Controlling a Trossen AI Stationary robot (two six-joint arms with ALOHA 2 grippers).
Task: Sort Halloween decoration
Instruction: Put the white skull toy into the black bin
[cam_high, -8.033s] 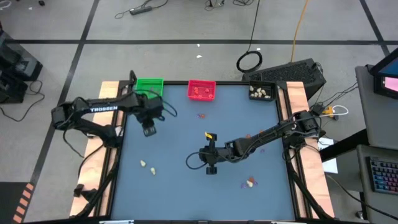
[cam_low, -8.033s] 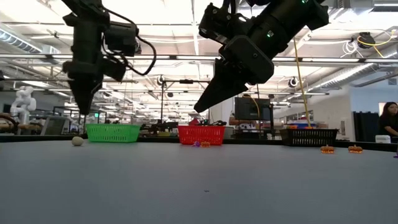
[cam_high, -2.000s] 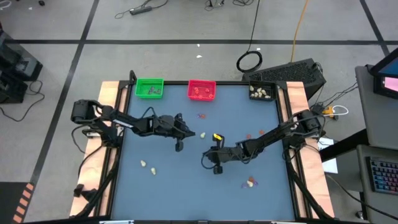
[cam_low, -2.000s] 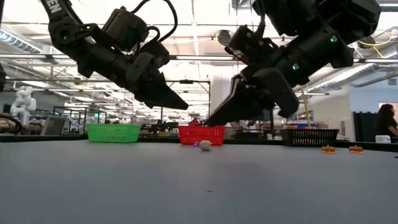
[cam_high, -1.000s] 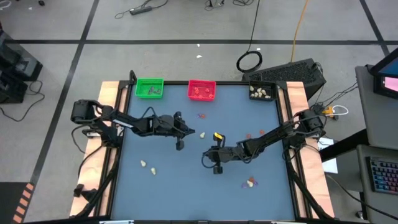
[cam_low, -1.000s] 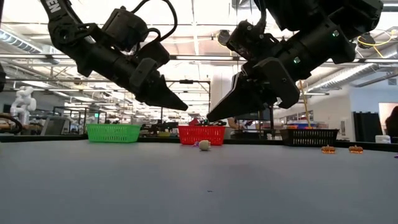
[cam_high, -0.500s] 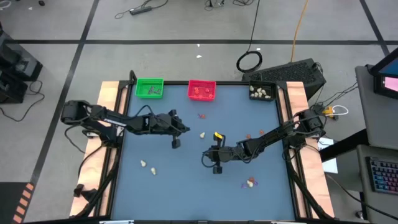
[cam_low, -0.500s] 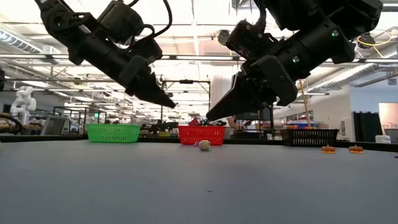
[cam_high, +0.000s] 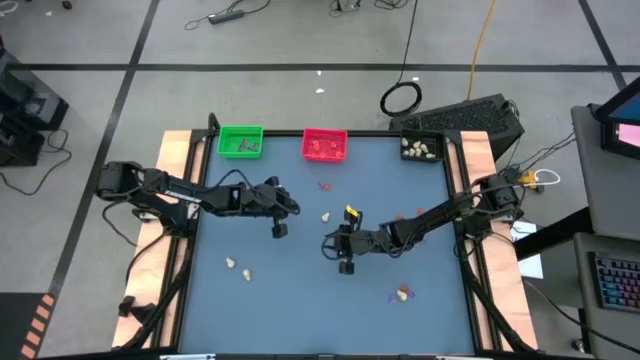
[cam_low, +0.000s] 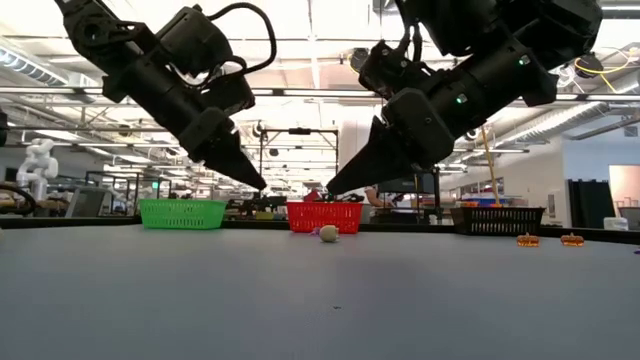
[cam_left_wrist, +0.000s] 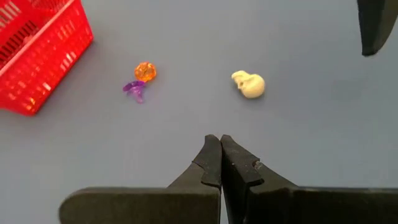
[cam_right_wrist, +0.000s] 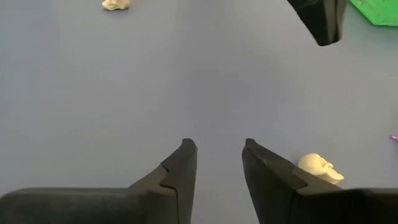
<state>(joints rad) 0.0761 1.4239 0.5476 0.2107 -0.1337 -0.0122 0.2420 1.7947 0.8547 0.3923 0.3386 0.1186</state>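
Only right wrist view shows right hand (cam_right_wrist: 214, 152) parted, skull trinket (cam_right_wrist: 318, 167) beside

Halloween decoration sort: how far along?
Partly done. The green tray, red tray and black tray each already hold trinkets. Nothing is held: the right gripper has open jaws beside a cream skull, the left gripper is shut and empty. Left on the blue table: that skull, cream pieces, an orange and purple pair.
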